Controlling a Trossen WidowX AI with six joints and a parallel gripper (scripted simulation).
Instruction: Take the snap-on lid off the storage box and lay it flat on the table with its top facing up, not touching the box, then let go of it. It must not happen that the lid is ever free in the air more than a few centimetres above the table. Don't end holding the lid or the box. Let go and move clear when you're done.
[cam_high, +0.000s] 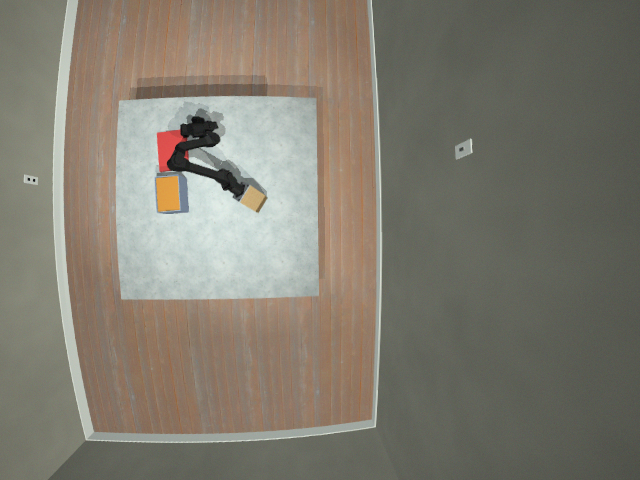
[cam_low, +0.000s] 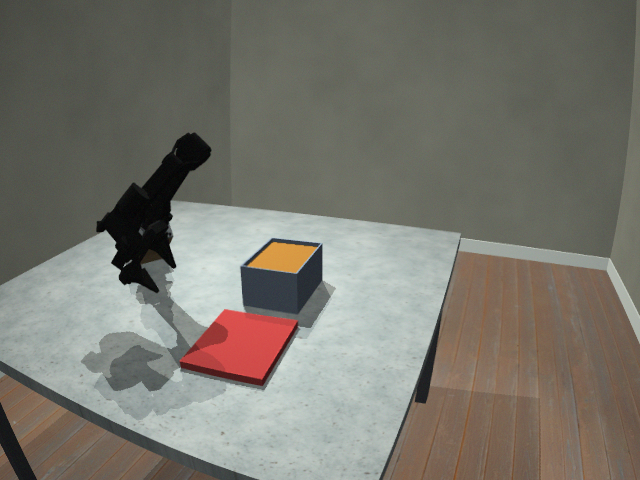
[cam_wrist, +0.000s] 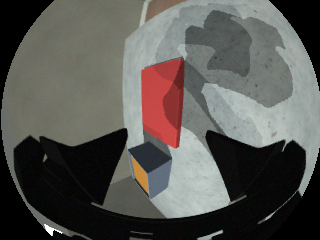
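The red lid (cam_low: 240, 346) lies flat on the grey table, top up, just in front of the dark blue storage box (cam_low: 282, 273). The box stands open and shows an orange inside. A narrow gap seems to separate lid and box. From above, the lid (cam_high: 172, 149) is partly under the arm, and the box (cam_high: 170, 193) sits beside it. My gripper (cam_low: 164, 277) is open and empty, raised above the table well to the left of both. In the wrist view the lid (cam_wrist: 163, 110) and box (cam_wrist: 150, 170) show far off between the spread fingers.
The tan block (cam_high: 253, 198) on the table is my arm's own base, at the far end from the gripper, mostly hidden behind it in the side view. The table's edges drop to a wooden floor on all sides.
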